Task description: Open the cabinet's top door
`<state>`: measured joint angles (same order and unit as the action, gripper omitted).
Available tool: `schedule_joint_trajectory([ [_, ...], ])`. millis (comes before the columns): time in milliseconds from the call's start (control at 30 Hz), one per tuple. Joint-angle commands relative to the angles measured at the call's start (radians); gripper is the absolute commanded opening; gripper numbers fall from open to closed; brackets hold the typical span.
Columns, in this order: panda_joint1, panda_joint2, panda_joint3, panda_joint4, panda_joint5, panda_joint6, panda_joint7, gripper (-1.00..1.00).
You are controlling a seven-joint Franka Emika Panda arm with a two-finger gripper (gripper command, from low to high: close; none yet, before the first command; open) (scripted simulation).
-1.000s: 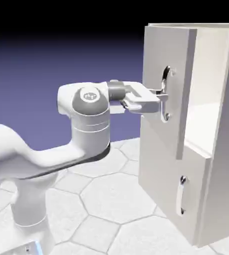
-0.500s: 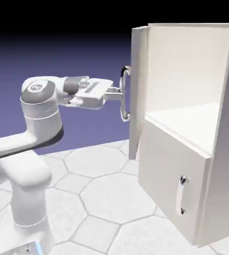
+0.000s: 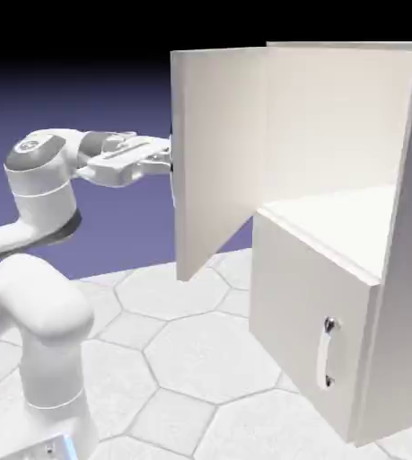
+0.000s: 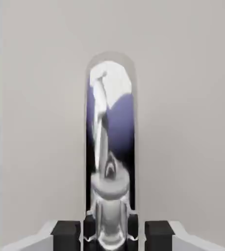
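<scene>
Your claw (image 4: 109,230) is clamping the top door's silver handle (image 4: 110,147) between both fingertips. You are seeing the top door (image 3: 218,153) standing wide open from the cabinet (image 3: 389,269).

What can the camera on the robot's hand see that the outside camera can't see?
Only the hand view shows the shiny silver handle of the top door, with the gripper shut on it.

Only the exterior view shows the robot arm, the whole cabinet, its empty top shelf, and the lower door closed with its small handle. There the swung-out door panel hides the long handle.

Both show the light-grey top door.
</scene>
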<state>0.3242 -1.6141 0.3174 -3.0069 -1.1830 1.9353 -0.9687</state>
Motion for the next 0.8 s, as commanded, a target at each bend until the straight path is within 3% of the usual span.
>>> schedule_joint_trajectory([
  [0, -0.001, 0.011, 0.036, 0.01, 0.031, -0.023, 0.005, -1.0],
  [167, -0.032, 0.083, 0.218, 0.083, 0.186, -0.146, 0.032, -1.0],
  [467, -0.353, -0.141, 0.354, 0.057, 0.499, 0.114, -0.196, -1.0],
  [767, -0.581, -0.149, 0.637, 0.334, 0.783, -0.19, -0.266, -1.0],
])
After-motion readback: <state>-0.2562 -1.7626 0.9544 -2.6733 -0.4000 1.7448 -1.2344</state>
